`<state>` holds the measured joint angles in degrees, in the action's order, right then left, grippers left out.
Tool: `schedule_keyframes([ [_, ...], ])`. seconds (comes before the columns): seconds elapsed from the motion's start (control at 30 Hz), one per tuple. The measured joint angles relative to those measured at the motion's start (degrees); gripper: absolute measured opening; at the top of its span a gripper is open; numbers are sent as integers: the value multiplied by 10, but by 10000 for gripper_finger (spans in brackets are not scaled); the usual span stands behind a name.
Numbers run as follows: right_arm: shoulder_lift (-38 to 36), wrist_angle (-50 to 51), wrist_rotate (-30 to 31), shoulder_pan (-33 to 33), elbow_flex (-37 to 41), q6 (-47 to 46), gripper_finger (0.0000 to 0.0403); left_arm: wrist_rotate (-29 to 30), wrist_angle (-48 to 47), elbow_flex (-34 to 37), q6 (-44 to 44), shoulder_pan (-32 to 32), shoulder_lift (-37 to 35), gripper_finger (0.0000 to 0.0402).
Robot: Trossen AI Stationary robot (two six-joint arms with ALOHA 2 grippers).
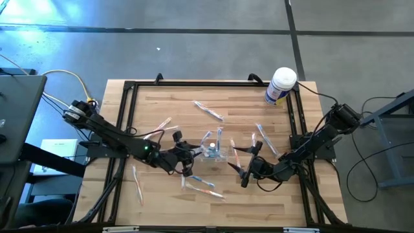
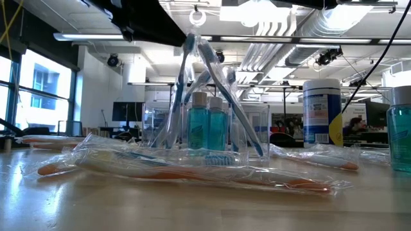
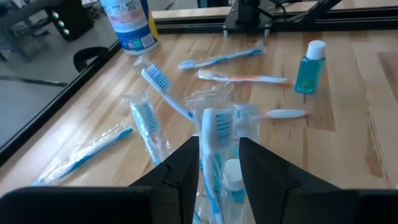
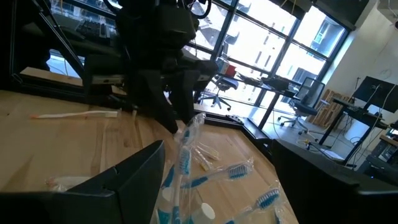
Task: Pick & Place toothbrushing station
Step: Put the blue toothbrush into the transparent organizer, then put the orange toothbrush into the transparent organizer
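- Wooden table (image 1: 162,107): butcher-block top inside a black frame, strewn with wrapped toothbrushes; a white canister (image 1: 281,86) with a blue label stands at its far right corner.
- Left arm: reaches in from the left edge to mid-table. The left gripper (image 1: 183,157) sits just beside the station, its fingers (image 3: 181,171) slightly parted on either side of a wrapped blue toothbrush (image 3: 210,140) that stands in the holder; whether they actually pinch it is hard to tell from the wrist view.
- Right arm: comes in from the right edge; the right gripper (image 1: 240,169) waits near the station's other side, jaws spread wide and holding nothing.
- Toothbrushing station (image 1: 214,153): clear plastic holder at mid-table, between the two grippers, carrying upright brushes and small teal bottles (image 2: 207,126).
- Step in hand, as judged: loading the station, with a brush being seated or let go.
- Next move, as judged: the left fingers must clear the upright brush without tipping the light holder, then go to a loose wrapped toothbrush (image 1: 137,182) lying on the table.
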<state>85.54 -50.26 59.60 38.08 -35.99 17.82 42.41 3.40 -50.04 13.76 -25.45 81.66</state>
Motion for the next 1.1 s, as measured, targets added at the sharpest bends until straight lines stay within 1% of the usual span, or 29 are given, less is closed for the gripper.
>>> schedule_keyframes([
  [0.2, 0, 0, 0, 0, 0, 0, 286, 2, -6, 0, -3, -3, -3, 111],
  [0.33, 0, 4, 0, 0, 0, 0, 286, 17, -32, 0, 0, -2, -3, 111],
  [0.43, 0, 4, 0, 0, 0, 0, 286, 31, -33, 0, 0, -2, -3, 111],
  [0.6, 0, 4, 0, 0, 0, 0, 286, 30, -39, 0, 0, -2, -12, 111],
  [0.97, 0, 8, 1, 0, 0, -3, 286, 30, -89, -1, 7, -41, -91, 111],
  [1.1, 0, 8, 1, 0, 0, -3, 286, 30, -99, -1, 11, -54, -103, 111],
])
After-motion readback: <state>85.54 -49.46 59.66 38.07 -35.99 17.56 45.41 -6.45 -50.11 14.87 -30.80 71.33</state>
